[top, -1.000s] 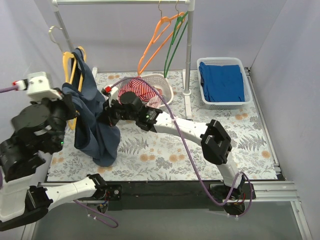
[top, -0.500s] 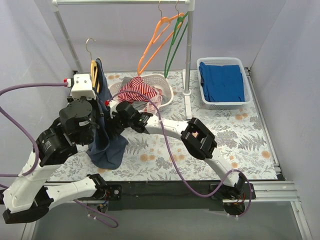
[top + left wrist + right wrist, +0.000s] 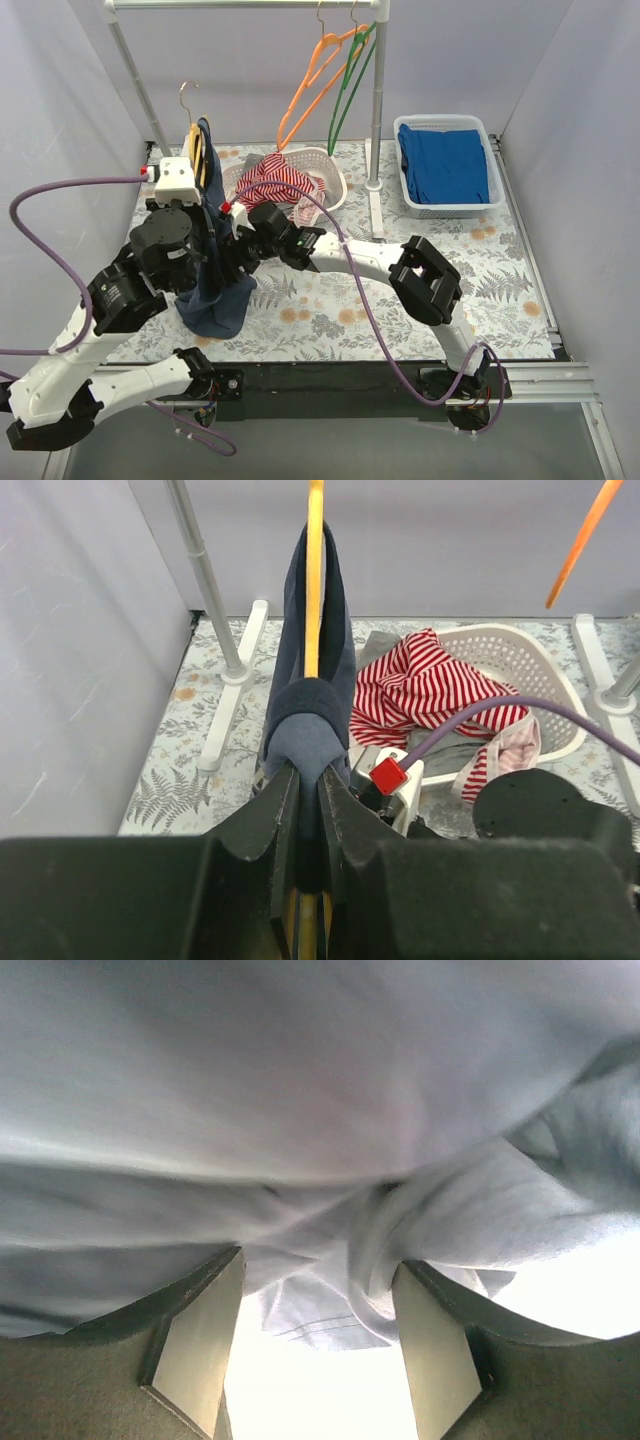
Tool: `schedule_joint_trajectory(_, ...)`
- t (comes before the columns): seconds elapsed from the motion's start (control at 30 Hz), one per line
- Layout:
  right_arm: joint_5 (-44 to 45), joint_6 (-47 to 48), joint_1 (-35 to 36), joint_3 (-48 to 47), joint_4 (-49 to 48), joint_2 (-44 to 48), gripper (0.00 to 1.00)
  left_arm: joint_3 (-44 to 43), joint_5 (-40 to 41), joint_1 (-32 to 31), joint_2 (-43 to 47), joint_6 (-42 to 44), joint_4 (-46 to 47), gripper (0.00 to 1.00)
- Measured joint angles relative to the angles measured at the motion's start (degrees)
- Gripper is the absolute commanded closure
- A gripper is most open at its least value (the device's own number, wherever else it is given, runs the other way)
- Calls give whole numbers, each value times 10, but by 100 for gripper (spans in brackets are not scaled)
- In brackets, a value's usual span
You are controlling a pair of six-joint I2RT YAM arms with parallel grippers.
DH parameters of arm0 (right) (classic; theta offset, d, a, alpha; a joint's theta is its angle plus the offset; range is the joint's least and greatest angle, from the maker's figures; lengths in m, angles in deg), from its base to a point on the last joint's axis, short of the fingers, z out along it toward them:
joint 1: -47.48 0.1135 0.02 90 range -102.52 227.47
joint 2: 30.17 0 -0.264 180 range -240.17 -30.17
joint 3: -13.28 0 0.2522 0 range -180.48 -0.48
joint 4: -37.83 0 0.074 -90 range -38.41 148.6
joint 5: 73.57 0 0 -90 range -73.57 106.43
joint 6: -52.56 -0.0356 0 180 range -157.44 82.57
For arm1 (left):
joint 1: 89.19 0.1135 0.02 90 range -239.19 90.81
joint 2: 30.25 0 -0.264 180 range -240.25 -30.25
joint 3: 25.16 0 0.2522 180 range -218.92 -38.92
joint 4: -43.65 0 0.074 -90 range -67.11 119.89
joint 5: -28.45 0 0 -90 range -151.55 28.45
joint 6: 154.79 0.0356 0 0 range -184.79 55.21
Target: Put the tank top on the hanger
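The tank top (image 3: pixel 213 295) already drapes the hanger (image 3: pixel 314 570) clamped in the left pincer (image 3: pixel 308 772); the right pincer (image 3: pixel 315 1352), spread apart, probably has straightening left.

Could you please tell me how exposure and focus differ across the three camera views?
Top external: evenly lit and sharp. Left wrist: the hanger and tank top are crisp; the left gripper is underexposed, nearly black. Right wrist: the tank top fills the frame, washed out to pale grey and blurred.
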Motion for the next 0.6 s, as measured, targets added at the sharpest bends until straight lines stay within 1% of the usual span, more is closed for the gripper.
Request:
schedule_joint_trajectory(0.1, -6, -1, 0, 8, -7, 16, 29, 21, 0, 7, -11, 21, 26, 100)
schedule_joint_trajectory(0.17, -12, -2, 0, 14, -10, 25, 28, 24, -13, 33, -25, 33, 41, 100)
schedule_joint_trajectory(0.33, -18, -1, 0, 45, -13, 50, 27, 46, -93, 205, -62, 51, 81, 100)
schedule_joint_trajectory(0.4, -18, 0, 0, 67, -12, 67, 27, 48, -116, 249, -74, 49, 84, 100)
schedule_joint_trajectory(0.53, -16, 5, -5, 110, -13, 106, 26, 45, -199, 340, -91, 33, 95, 100)
schedule_joint_trajectory(0.6, -15, 10, -7, 132, -14, 127, 26, 44, -230, 374, -92, 27, 102, 100)
